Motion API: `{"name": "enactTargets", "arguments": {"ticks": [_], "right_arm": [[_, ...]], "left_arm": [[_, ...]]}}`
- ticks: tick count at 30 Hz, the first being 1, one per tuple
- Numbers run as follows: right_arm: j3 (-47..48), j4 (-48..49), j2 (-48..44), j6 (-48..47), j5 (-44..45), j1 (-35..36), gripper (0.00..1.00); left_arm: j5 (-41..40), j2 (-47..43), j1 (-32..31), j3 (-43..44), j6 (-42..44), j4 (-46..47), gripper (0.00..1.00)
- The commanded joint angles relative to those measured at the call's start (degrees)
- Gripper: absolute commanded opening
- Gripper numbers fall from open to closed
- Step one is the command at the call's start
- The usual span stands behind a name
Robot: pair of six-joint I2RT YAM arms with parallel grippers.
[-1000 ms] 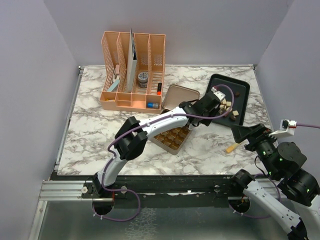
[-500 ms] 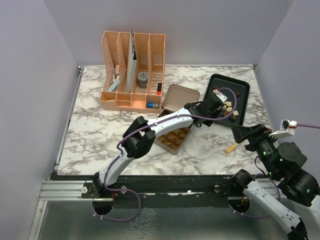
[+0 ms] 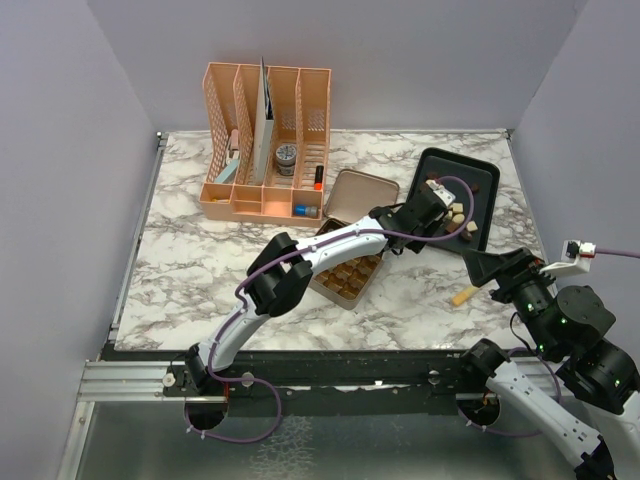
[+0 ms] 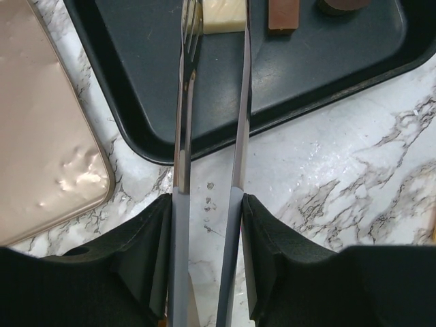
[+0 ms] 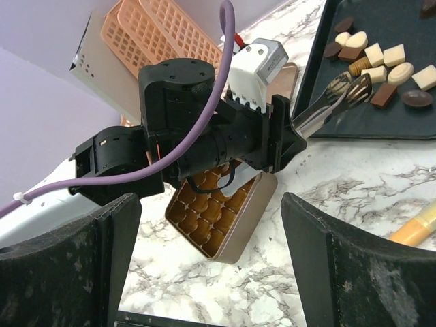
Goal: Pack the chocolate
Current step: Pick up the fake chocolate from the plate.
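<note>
Several small chocolates [image 3: 457, 212], dark brown, light brown and cream, lie on a black tray [image 3: 484, 178]. My left gripper [image 3: 412, 215] is shut on metal tongs [image 4: 211, 102]. The tong tips reach over the tray, right by a cream piece [image 4: 223, 15] and beside a brown piece [image 4: 283, 13]. The tongs hold nothing. The open gold tin [image 3: 345, 276] with empty cups sits under the left arm, its lid [image 3: 355, 190] flat behind it. My right gripper [image 3: 500, 270] is open and empty, above the table in front of the tray.
A peach desk organizer [image 3: 265, 140] with small items stands at the back left. A yellow-orange stick [image 3: 464, 295] lies on the marble near my right gripper. Purple walls close in both sides.
My left arm's elbow has shifted right and the tongs have eased slightly lower over the tray. My right arm has stayed still.
</note>
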Motion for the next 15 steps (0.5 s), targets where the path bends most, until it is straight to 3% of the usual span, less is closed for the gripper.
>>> {"name": "enactTargets", "arguments": {"ticks": [1, 15], "right_arm": [[0.2, -0.9, -0.7, 0.3, 1.0, -0.2, 0.88], [0.0, -1.2, -0.7, 0.7, 0.7, -0.2, 0.88]], "left_arm": [[-0.2, 0.6, -0.5, 1.5, 0.3, 2.0, 0.40], [0.6, -7.9, -0.6, -5.8, -1.2, 2.3, 0.34]]}}
